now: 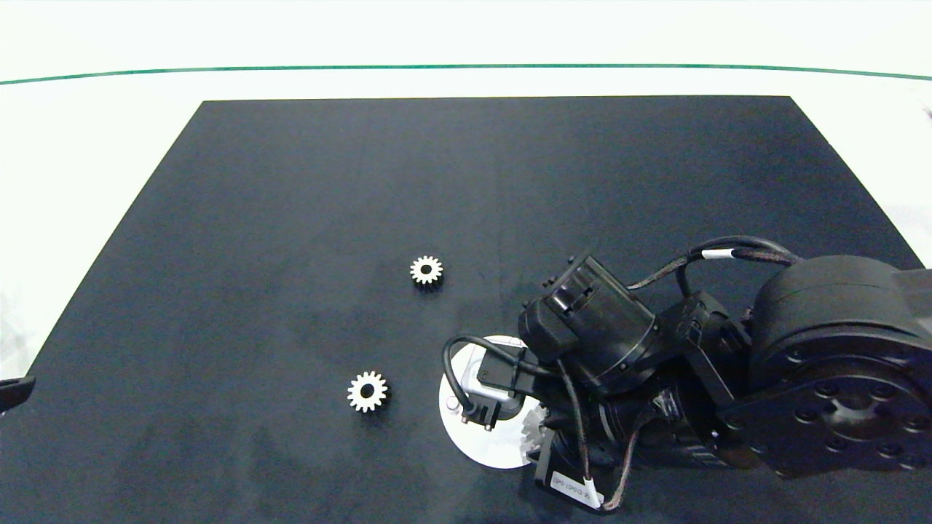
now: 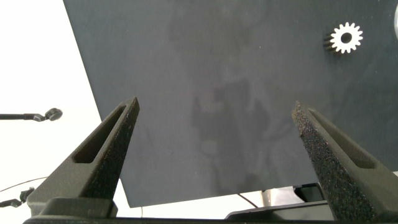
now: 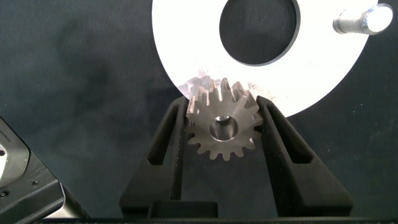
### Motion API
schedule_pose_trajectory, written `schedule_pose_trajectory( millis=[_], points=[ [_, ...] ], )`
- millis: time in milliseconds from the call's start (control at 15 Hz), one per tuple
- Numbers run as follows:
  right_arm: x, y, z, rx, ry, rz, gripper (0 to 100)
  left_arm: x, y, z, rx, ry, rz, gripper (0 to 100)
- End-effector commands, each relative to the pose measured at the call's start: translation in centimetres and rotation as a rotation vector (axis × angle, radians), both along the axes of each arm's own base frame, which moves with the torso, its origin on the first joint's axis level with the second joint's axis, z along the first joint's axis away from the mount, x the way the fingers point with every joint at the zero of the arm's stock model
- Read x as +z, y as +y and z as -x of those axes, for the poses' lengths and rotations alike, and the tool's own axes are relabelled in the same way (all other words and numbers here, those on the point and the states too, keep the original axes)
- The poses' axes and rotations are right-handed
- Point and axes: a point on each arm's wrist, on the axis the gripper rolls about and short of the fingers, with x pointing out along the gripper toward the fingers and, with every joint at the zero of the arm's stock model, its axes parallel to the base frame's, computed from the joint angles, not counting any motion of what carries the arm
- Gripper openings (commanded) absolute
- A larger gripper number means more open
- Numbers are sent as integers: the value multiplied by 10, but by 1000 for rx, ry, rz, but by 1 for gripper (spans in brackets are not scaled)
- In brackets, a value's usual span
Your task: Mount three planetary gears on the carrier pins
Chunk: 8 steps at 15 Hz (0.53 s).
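We find the right gripper (image 3: 222, 127) opening around a toothed metal gear (image 3: 222, 127) over the smooth white disc's (image 3: 186, 56) edge, lower centre of the head view. Two gears (image 1: 426, 270) (image 1: 367, 391) lie on the matte black mat (image 1: 291, 218). The left gripper (image 2: 214, 146) stands spread wide.

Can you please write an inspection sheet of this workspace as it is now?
Surface: black mat on white table.
Job's things: two gears loose on mat; third gear at edge of white disc; one pin visible.
Clutter: nothing seen.
Grippers: right tool opening around gear; left tool open, over mat edge.
Cables: black cable looped over disc.
Surroundings: green line.
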Motion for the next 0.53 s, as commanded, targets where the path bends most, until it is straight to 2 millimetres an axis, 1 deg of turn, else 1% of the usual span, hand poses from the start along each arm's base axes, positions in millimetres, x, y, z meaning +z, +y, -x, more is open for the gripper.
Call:
schedule_pose_trajectory(
  millis=[67, 267, 400, 533],
  points=[
    [0, 0, 1, 3, -2, 3, 100, 0, 0, 0, 0, 5, -2, 100],
    [3, 0, 2, 5, -5, -4, 100, 0, 0, 0, 0, 5, -3, 100],
    [14, -7, 6, 3, -24, -33, 100, 0, 0, 0, 0, 5, -3, 100],
    [35, -39, 21, -25, -57, -86, 100, -1, 0, -1, -2, 9, -4, 100]
  ],
)
